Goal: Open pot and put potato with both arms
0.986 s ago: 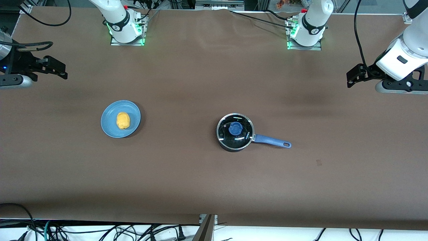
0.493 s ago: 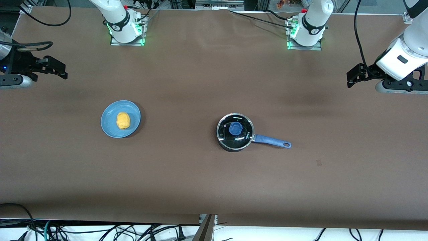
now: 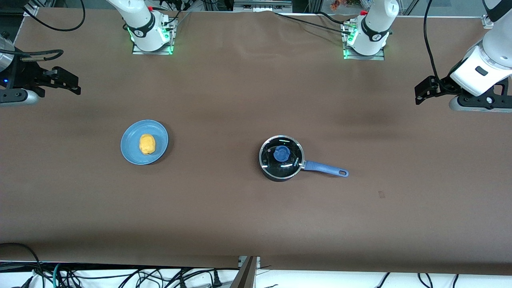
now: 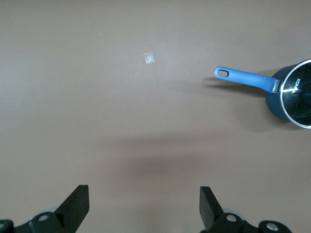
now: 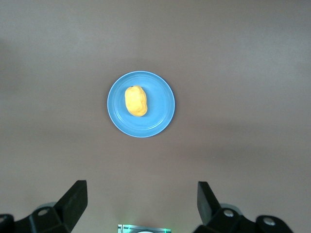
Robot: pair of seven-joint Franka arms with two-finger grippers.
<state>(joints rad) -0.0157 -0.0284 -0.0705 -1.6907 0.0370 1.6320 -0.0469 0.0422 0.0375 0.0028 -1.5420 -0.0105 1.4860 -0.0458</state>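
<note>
The black pot (image 3: 281, 158) stands near the table's middle, its glass lid with blue knob (image 3: 282, 153) on it and its blue handle (image 3: 325, 168) pointing toward the left arm's end. Part of the pot (image 4: 291, 94) shows in the left wrist view. The yellow potato (image 3: 147, 144) lies on a blue plate (image 3: 132, 152) toward the right arm's end; the right wrist view shows the potato (image 5: 136, 101) too. My left gripper (image 3: 423, 92) is open and empty, up over the table's left-arm end. My right gripper (image 3: 69, 84) is open and empty, up over the right-arm end.
Both arm bases (image 3: 150, 34) stand along the table's edge farthest from the front camera. A small pale scrap (image 3: 381, 194) lies on the brown tabletop nearer the front camera than the pot handle. Cables hang below the table's near edge.
</note>
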